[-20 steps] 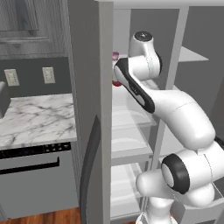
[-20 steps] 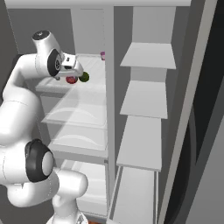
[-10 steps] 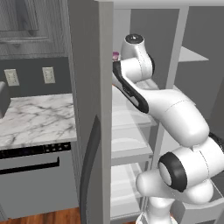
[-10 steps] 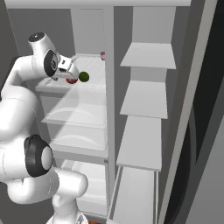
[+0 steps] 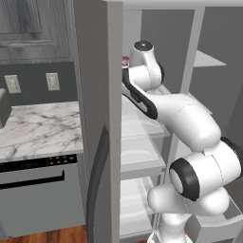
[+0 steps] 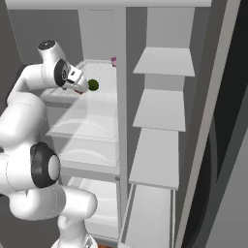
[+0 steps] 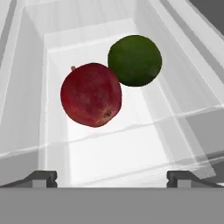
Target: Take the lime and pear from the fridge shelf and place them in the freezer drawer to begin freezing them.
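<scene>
Fridge interior: pear & lime sit touching on glass shelf. Gripper near pear, jaws wide, empty. Both likely light, firm, apt to roll; pinch pear across widest part.

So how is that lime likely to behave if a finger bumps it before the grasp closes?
The lime is ball-shaped on a smooth glassy shelf, so it would probably roll. It sits against the pear, which may block it on that side; it might nudge the pear too. Its rind looks smooth, so the open gripper could slip off-centre.
</scene>
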Tool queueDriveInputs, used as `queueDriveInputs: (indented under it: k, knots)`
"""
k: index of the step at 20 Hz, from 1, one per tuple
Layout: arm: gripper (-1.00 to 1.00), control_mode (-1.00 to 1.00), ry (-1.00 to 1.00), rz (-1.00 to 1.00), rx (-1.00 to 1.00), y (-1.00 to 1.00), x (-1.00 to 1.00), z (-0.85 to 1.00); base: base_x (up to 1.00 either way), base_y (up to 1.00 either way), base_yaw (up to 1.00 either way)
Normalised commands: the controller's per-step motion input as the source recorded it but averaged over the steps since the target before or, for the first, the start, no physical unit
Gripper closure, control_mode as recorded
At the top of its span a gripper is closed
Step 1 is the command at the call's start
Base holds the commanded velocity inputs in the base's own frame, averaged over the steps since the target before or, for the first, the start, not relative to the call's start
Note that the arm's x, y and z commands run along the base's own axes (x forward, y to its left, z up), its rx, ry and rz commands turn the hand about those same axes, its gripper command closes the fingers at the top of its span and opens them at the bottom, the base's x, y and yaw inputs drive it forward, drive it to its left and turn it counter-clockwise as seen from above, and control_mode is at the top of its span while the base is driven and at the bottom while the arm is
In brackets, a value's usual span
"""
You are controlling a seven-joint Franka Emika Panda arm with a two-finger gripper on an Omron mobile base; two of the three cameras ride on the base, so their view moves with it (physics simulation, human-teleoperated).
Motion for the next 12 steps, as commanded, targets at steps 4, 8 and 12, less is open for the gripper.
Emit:
queueDriveInputs:
  k: [4,8,12]
  knots:
    - [-1.00,-1.00,0.07,-0.10,0.07,0.12,0.47,-0.08,0.00,0.00,0.00]
    - [-1.00,-1.00,0.08,-0.09,0.06,0.11,0.48,-0.07,0.00,0.00,0.00]
    - [-1.00,-1.00,0.09,-0.08,0.05,0.05,0.42,-0.09,0.00,0.00,0.00]
